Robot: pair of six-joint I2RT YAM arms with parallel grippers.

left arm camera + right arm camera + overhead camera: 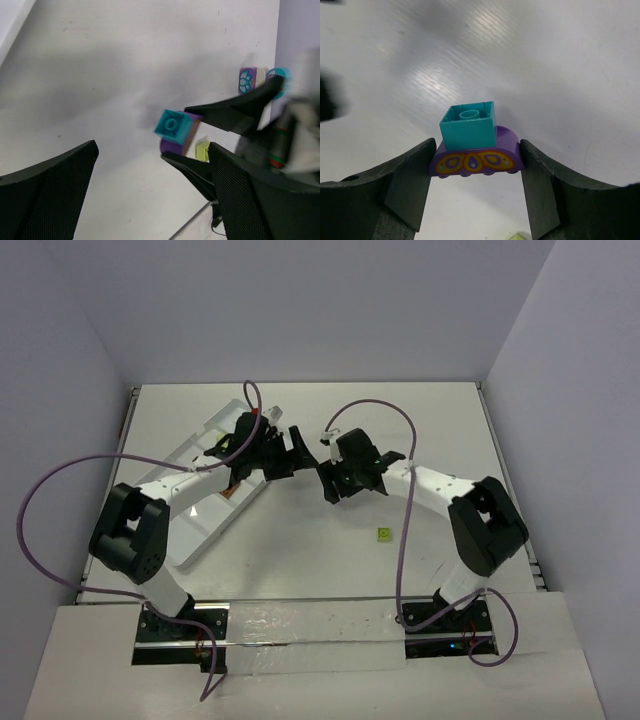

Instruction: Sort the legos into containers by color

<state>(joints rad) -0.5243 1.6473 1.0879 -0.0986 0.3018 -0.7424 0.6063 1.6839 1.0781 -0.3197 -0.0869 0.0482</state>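
Observation:
My right gripper (477, 150) is shut on a purple arched brick (475, 161) with an orange butterfly print. A teal square brick (468, 125) is stuck on top of it. The left wrist view shows the same pair (173, 129) between the right fingers (225, 111), over the table. My left gripper (151, 149) is open and empty, facing that pair from close by. In the top view the two grippers, left (290, 452) and right (326, 480), nearly meet at the table's middle. The white tray (200, 530) lies at the left, with an orange-brown brick (231, 491) in it.
A lime green brick (383, 534) lies on the table right of centre and shows in the left wrist view (202, 151). A purple brick with a lotus print (248, 80) and a teal piece (281, 79) sit farther off. Grey walls enclose the table.

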